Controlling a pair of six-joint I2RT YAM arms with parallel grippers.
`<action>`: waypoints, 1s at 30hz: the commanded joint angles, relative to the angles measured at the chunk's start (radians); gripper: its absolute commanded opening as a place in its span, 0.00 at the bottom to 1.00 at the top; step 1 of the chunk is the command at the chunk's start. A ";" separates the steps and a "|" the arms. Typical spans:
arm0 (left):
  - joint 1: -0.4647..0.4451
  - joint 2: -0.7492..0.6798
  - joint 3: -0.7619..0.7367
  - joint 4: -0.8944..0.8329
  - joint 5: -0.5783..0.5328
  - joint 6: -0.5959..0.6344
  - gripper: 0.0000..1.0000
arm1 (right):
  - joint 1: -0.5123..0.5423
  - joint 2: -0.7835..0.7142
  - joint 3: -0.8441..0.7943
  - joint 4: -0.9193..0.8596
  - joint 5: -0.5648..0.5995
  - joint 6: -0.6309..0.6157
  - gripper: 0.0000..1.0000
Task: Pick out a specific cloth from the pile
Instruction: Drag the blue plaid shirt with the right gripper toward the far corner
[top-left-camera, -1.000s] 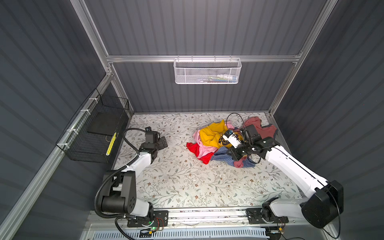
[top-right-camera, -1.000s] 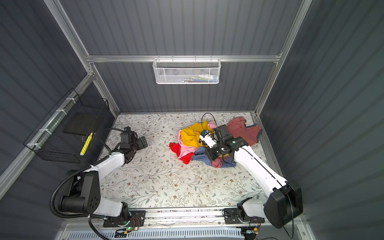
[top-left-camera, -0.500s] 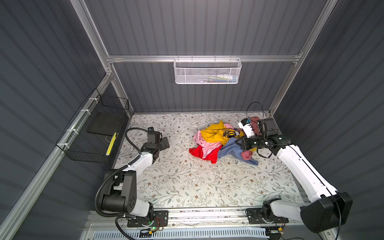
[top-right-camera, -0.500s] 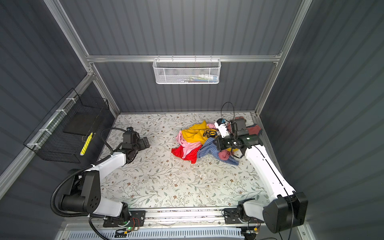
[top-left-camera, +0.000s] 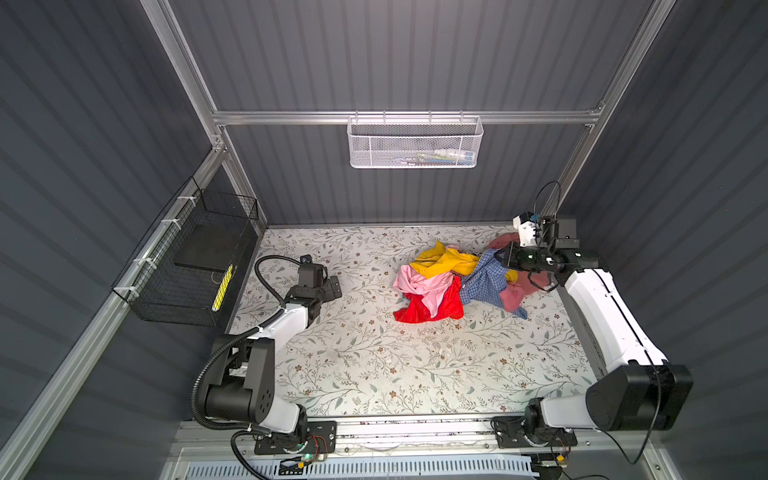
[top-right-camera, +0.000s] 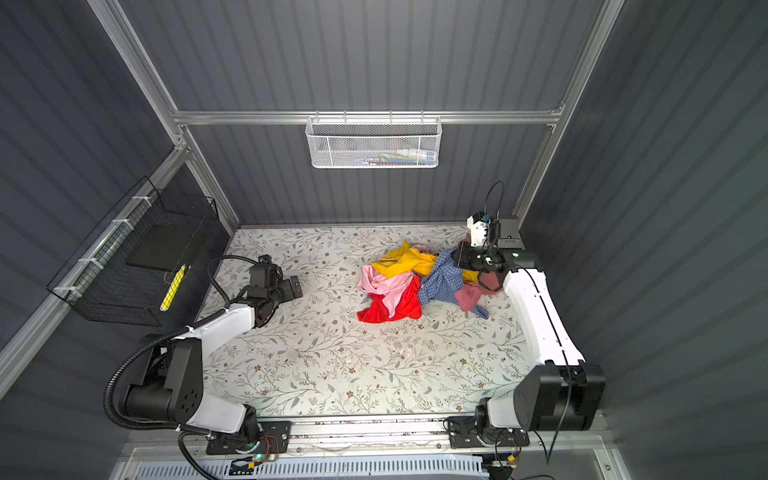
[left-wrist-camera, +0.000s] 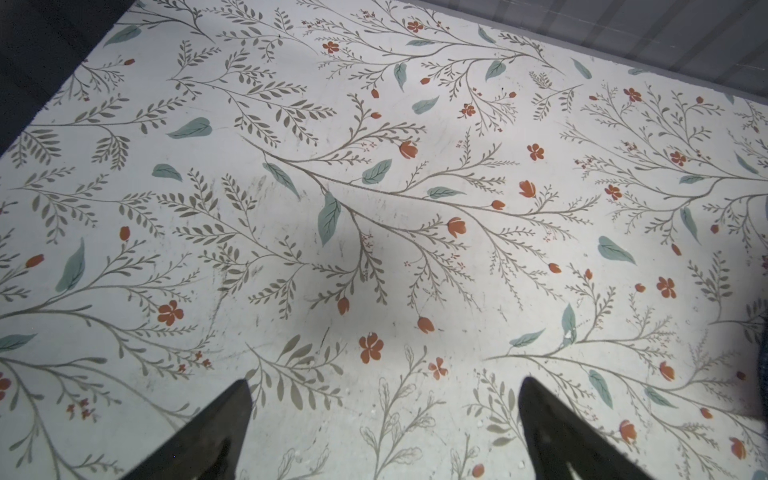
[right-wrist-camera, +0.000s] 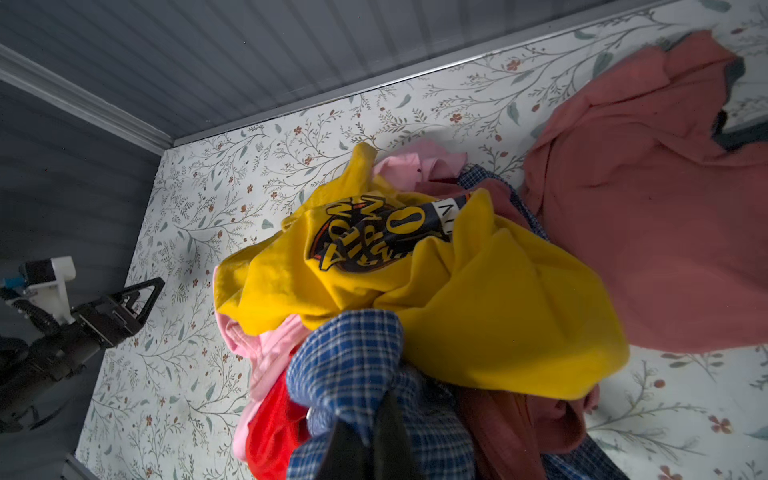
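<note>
Over the floral table (top-left-camera: 374, 365), right hand (top-left-camera: 504, 258) grips the cloth (top-left-camera: 484, 282); left hand (top-left-camera: 333, 286) spread wide.

place: robot lab cell | evidence: grey ribbed walls (top-left-camera: 415, 62), aluminium frame (top-left-camera: 407, 117), rail-mounted arms (top-left-camera: 291, 322), mesh basket (top-left-camera: 415, 143)
</note>
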 joint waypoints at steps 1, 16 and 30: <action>-0.008 0.008 0.014 0.000 0.016 0.023 1.00 | -0.014 0.042 0.078 0.067 0.006 0.053 0.00; -0.027 0.012 0.014 -0.004 0.024 0.033 1.00 | 0.047 0.042 0.178 0.080 0.066 0.104 0.00; -0.079 0.060 0.041 -0.003 0.033 0.066 1.00 | 0.086 -0.110 0.206 0.079 0.106 0.094 0.00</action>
